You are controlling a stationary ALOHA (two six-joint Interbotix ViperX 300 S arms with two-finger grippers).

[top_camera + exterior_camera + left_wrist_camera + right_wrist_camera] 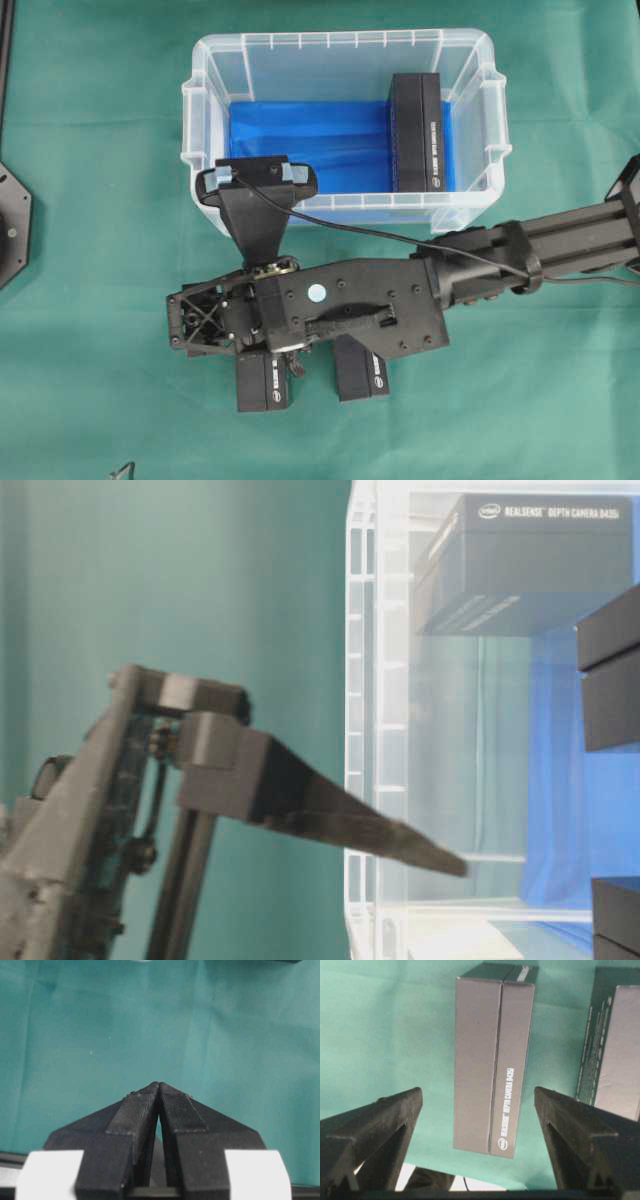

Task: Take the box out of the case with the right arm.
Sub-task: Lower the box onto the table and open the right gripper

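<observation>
Green bench [90, 330]: right end effector [479, 1110] wide open, empty, over one outside box [492, 1060].
Three boxes: one in case [470, 205], two outside.

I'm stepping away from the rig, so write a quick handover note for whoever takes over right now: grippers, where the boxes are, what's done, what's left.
Right gripper: open, empty, above two black boxes on the green cloth, outside the case.
Left gripper: shut, empty, over bare cloth.
Case: one black box still stands inside, against its right wall on the blue liner.
Outside: one box and another lie on the cloth in front of the case, partly under the right arm.
Done: two boxes lie outside the case.
Left: lift out the last box with the right arm.
</observation>
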